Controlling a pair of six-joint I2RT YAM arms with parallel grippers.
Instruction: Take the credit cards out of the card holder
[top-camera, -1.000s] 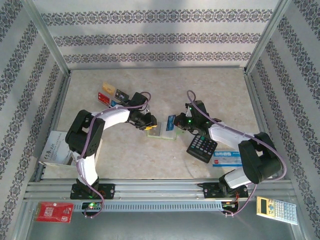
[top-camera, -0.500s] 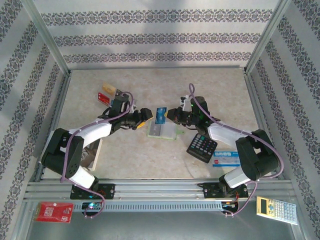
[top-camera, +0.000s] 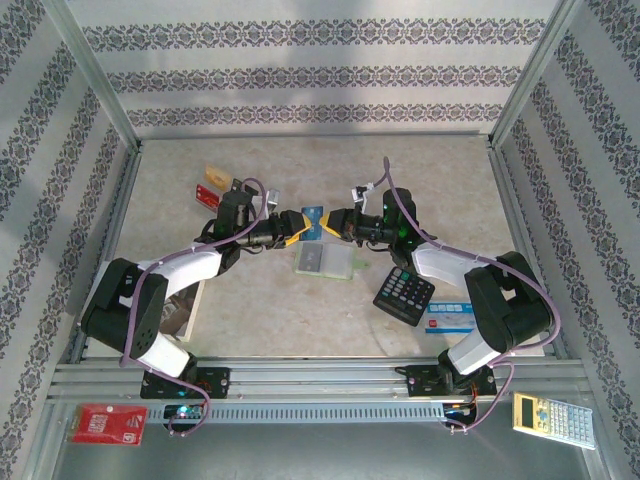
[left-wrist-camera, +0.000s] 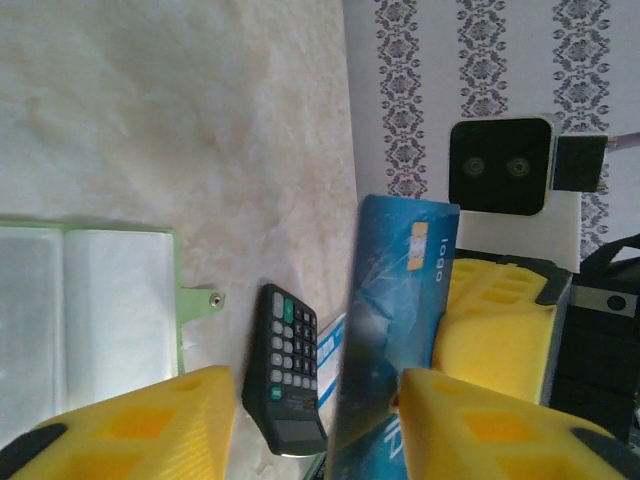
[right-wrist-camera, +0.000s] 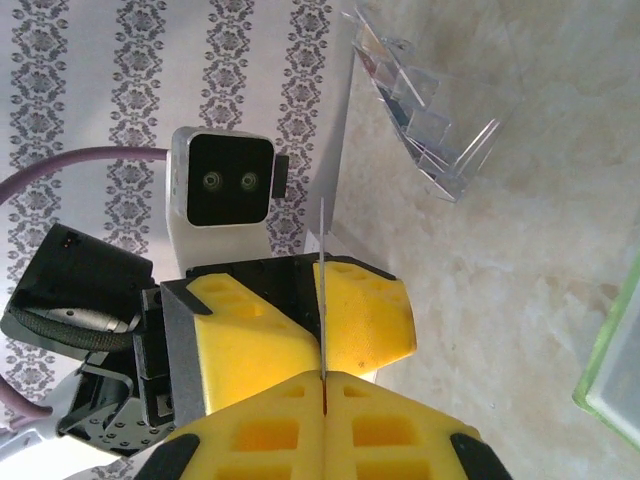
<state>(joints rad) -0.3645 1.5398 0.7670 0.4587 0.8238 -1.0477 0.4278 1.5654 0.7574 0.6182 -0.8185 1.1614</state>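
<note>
Blue card (top-camera: 312, 222) pinched by right tool (top-camera: 331, 224), left tool (top-camera: 293, 227) nearer.

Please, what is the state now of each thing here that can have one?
blue card: out of the card holder, held up
right hand: shut on the blue card
left hand: open around the blue card
card holder: lying open on the table
black calculator: lying keys up

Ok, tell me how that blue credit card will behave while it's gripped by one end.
The blue credit card is probably stiff: held by one end in the right gripper, it stands straight with no sag. Edge-on it is a mere line, so it is likely very light. Its smooth face may slip or pivot in the grip.
</note>
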